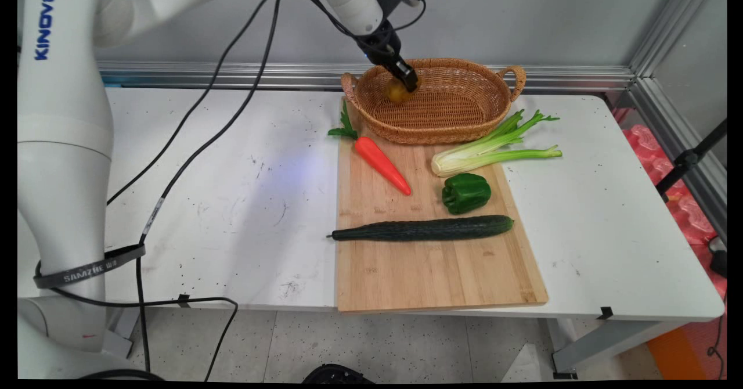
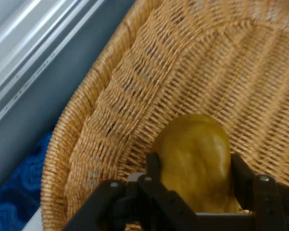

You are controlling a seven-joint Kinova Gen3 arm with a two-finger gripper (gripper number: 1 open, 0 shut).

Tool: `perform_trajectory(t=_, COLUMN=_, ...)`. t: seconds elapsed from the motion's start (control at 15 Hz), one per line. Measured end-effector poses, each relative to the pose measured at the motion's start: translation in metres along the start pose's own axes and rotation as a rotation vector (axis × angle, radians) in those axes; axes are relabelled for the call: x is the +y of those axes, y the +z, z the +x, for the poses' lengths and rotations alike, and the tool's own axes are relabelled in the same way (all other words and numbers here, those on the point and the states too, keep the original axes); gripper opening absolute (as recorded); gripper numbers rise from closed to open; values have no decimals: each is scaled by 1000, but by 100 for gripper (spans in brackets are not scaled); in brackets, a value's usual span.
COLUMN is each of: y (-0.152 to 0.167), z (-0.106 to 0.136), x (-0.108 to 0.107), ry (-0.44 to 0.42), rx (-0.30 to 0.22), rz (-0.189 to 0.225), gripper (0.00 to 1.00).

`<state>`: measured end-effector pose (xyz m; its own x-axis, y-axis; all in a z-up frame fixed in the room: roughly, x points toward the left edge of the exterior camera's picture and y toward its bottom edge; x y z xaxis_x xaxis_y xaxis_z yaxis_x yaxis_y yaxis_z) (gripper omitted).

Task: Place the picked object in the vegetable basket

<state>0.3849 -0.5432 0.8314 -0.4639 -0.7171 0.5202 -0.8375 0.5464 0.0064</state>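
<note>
Gripper (image 1: 404, 82) is down inside the wicker basket (image 1: 458, 122), at its left end, fingers clamped on a yellow-brown potato (image 2: 197, 161) (lumpy, glossy, likely a plastic prop). In the hand view a finger (image 2: 154, 168) sits flush on each side of it, potato filling the gap between them. Basket wall rises just beyond the fingertips, rim curving off to the left of them.

Can't tell if the potato touches the basket floor or hangs just above it; neither view shows the underside.

Risks from here, as I read it:
- Grip is on a rounded, slick-looking surface. If the pads sit off the widest part, it can squirt out forward toward the wall.
- If it's let go while off the floor it may roll along the curved weave, though the wall should contain it.
- Fingers are close to the left wall and the handle (image 1: 348, 81). A sideways move before lifting could snag the weave and drag the light basket, which rests partly on the bamboo cutting board (image 1: 429, 261).
- Dragged basket would shove the carrot (image 1: 383, 165), below the fingers, and the celery, well off to their right, both next to the basket's near edge. Green pepper (image 1: 466, 193) and cucumber (image 1: 424, 229) lie further off.
</note>
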Motion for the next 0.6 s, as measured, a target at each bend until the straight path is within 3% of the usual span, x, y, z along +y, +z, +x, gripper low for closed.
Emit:
perform_trajectory(t=0.33, y=24, z=-4, x=-7, ry=2, rx=-30, rz=0, gripper=0)
perform_trajectory(t=0.4, y=26, z=-5, x=-8, ry=6, rx=-32, rz=1, gripper=100)
perform_trajectory(t=0.6, y=24, z=-3, x=-10, ry=23, rx=-23, rz=1, gripper=100)
